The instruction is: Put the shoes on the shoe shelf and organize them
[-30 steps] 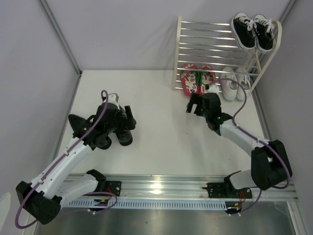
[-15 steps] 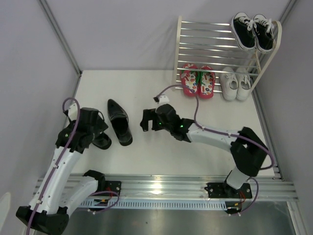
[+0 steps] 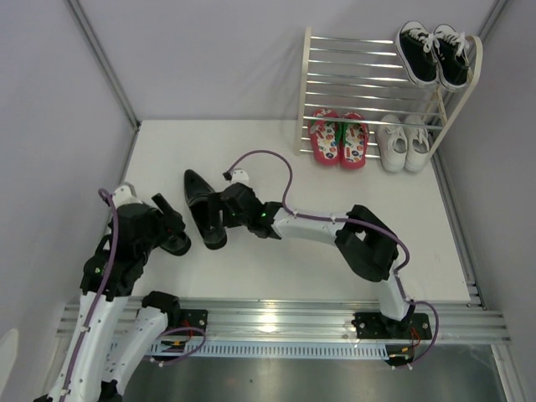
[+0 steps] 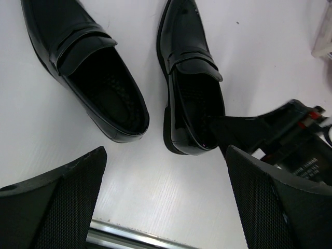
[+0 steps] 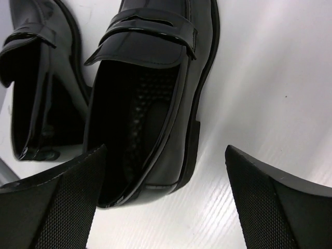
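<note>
While the left end effector (image 3: 170, 224) and right end effector (image 3: 216, 211) gape empty, the black dress shoes (image 3: 196, 191) sit on the tabletop (image 3: 285, 176) well left of the shoe shelf (image 3: 306, 84), seen from above. Left wrist — the pair side by side. Right wrist — one heel between spread fingers (image 5: 67, 202).

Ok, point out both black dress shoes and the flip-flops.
First dress shoe (image 4: 106, 92): left wrist view, left one, its insole.
Second dress shoe (image 4: 194, 62): left wrist view, right one, its strap.
Flip-flops (image 3: 326, 139): top view, left sandal's printed footbed.
</note>
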{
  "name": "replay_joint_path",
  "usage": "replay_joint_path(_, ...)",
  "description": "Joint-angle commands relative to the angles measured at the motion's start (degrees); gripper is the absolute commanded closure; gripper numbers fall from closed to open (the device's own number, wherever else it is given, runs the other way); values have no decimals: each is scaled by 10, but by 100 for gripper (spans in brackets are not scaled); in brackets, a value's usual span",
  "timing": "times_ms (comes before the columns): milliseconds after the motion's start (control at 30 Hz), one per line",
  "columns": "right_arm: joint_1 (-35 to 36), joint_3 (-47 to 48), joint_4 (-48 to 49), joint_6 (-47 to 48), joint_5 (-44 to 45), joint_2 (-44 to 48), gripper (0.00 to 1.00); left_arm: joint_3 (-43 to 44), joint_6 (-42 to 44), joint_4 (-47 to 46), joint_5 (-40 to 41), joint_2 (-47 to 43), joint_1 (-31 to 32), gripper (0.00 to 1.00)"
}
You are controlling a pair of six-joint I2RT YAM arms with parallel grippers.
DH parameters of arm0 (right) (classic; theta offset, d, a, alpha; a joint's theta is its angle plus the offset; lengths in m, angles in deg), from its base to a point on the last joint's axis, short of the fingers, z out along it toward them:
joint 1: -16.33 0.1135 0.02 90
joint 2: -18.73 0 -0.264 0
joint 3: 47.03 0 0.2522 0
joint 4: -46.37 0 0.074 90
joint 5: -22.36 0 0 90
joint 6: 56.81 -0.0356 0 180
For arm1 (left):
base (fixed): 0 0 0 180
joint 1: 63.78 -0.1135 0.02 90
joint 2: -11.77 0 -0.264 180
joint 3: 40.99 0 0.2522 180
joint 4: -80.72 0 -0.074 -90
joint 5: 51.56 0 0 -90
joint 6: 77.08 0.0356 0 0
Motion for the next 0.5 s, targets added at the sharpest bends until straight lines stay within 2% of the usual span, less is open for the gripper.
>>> replay_joint_path(0, 14, 55, -33, -9, 24, -33, 5, -4, 52, -31, -24, -7, -5, 1)
replay_joint_path(200, 28, 81, -48, 10, 44, -67, 19, -15, 59, -13, -11, 1, -5, 1)
replay_joint_path(267, 28, 99, -65, 17, 54, -80, 29, -14, 62, -11, -8, 2, -5, 1)
replay_joint_path(400, 28, 151, -106, 33, 77, -130, 34, -15, 70, -17, -11, -2, -4, 1)
replay_joint_path(433, 28, 175, -113, 36, 77, -139, 43, -15, 71, -19, -11, -4, -4, 1)
replay_joint_path(467, 28, 186, -126, 37, 77, -149, 47, -17, 73, -21, -11, -5, -5, 1)
